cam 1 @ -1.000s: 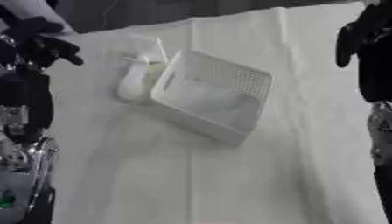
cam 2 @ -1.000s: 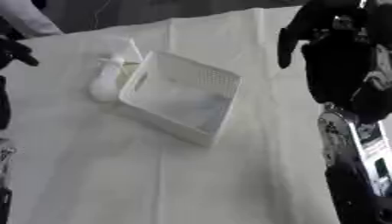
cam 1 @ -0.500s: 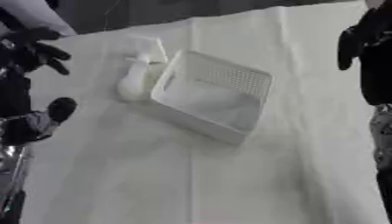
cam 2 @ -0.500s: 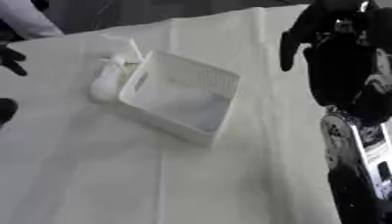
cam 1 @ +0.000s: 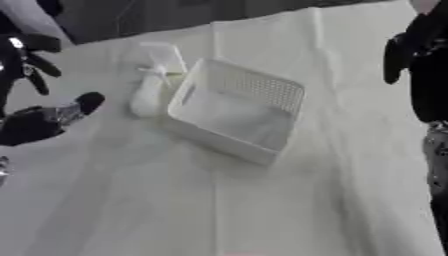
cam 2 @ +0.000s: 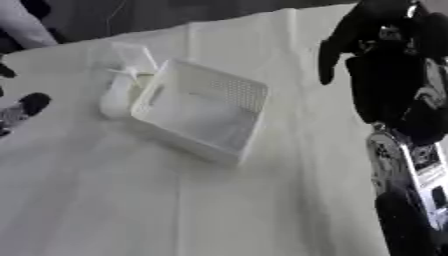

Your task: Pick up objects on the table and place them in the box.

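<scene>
A white mesh box [cam 1: 238, 111] stands askew in the middle of the white-covered table. A white spray bottle [cam 1: 147, 92] lies against its left side. A clear, pale object [cam 1: 163, 55] sits just behind the bottle. My left hand [cam 1: 33, 56] hovers at the far left edge, fingers spread and holding nothing, well to the left of the bottle. A black part of that arm [cam 1: 54, 118] shows below it. My right hand [cam 2: 348, 39] hangs at the upper right above the table, fingers relaxed and pointing down, apart from the box.
The white cloth [cam 1: 219, 200] covers the table and has fold lines in it. The table's far edge [cam 1: 262, 17] runs behind the box against a dark background. My right arm [cam 2: 402, 150] fills the right side.
A black part of my left arm has come further into view at the left edge, toward the bottle. The right hand, box and bottle stay put.
</scene>
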Controlling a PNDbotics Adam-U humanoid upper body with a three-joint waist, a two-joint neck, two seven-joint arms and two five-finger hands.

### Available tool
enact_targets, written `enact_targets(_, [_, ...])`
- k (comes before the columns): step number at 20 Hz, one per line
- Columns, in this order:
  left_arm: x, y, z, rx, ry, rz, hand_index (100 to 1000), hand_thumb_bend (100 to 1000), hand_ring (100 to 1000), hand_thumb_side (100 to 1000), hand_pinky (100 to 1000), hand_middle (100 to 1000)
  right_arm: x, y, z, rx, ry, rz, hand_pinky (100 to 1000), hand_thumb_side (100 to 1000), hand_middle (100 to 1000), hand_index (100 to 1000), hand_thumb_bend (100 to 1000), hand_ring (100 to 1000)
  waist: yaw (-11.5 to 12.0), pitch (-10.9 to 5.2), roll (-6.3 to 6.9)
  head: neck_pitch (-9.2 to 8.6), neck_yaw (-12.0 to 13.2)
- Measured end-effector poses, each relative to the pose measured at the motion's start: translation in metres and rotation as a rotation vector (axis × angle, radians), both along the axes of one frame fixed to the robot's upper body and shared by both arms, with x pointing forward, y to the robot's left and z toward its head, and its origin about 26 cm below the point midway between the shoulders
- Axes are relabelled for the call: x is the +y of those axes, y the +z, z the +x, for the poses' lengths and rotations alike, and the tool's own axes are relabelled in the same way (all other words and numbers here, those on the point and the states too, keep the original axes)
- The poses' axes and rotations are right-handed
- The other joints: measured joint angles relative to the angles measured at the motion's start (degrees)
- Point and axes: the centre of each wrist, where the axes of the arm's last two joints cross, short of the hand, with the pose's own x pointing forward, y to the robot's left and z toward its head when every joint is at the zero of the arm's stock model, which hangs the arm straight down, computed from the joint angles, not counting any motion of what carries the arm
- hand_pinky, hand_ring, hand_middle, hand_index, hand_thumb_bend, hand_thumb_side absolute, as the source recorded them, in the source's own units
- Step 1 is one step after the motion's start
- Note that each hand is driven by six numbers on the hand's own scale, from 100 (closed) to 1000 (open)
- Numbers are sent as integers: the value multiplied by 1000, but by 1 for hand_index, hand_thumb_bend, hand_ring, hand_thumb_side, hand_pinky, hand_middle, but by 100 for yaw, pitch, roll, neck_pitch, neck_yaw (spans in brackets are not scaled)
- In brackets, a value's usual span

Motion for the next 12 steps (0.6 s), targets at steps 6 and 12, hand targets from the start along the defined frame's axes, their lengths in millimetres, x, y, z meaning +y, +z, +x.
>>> enact_targets(6, [15, 2, 27, 223, 69, 100, 752, 994, 511, 638, 277, 624, -1, -6, -1, 28, 0, -11, 246, 841, 512, 713, 100, 411, 67, -97, 37, 1, 17])
enact_targets(12, [31, -2, 71, 399, 120, 216, 741, 996, 505, 706, 241, 597, -1, -9, -2, 47, 1, -16, 247, 840, 511, 712, 100, 411, 68, -214, 43, 1, 95])
